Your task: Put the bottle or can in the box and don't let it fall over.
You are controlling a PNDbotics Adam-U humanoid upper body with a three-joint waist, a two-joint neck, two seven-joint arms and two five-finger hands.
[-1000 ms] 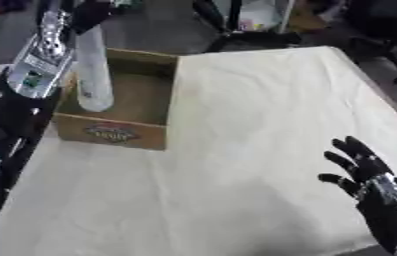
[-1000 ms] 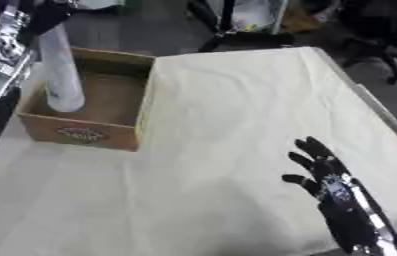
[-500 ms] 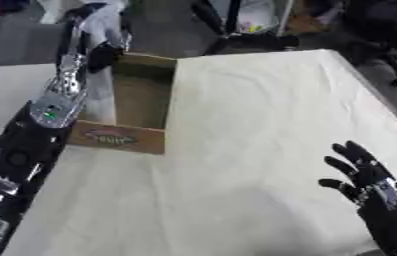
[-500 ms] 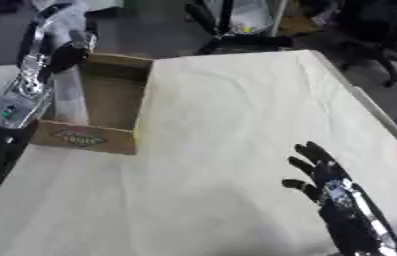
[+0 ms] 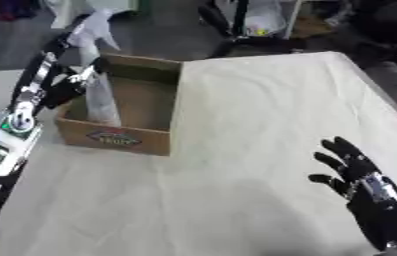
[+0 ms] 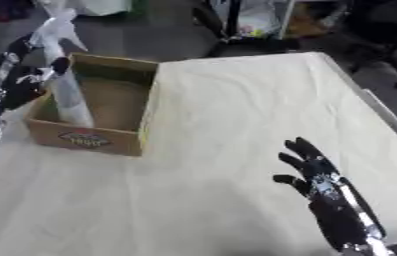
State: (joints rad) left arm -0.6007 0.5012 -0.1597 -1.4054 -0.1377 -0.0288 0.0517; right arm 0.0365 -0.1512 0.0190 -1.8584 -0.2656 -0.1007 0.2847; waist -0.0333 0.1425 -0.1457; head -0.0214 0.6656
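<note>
R hand (image 5: 359,180), black w/ silver joints, sits nearest the camera, well right of and nearer than the open brown cardboard box (image 5: 136,137). Fingers spread and straight, holds nothing, idle above the cream cloth-covered table (image 5: 263,100). Far from the box; not the working hand.

L arm comes in from the near left, alongside the box's left wall. L hand (image 5: 75,82) is at the box's left edge, fingers open beside the tall pale translucent bottle (image 5: 99,95), at about mid-height.

Key relation: bottle is just released, beside the open L hand, inside the box, against its left wall. Long axis near vertical, top tipped slightly left and away; base down at the box floor by the near-left corner, though contact w/ the floor can't be confirmed. Neck sticks up well above the box rim.

Bottle look: slim, whitish, semi-clear plastic, narrower top; cap detail not readable. Tall vs. its base, so judged tippy.

Judgement: placement nearly done. Next move prob. draws the open L hand back from the bottle; nudging it while it leans risks a topple against the left wall.

Beyond the box: dark floor, chairs, clutter, not involved.
</note>
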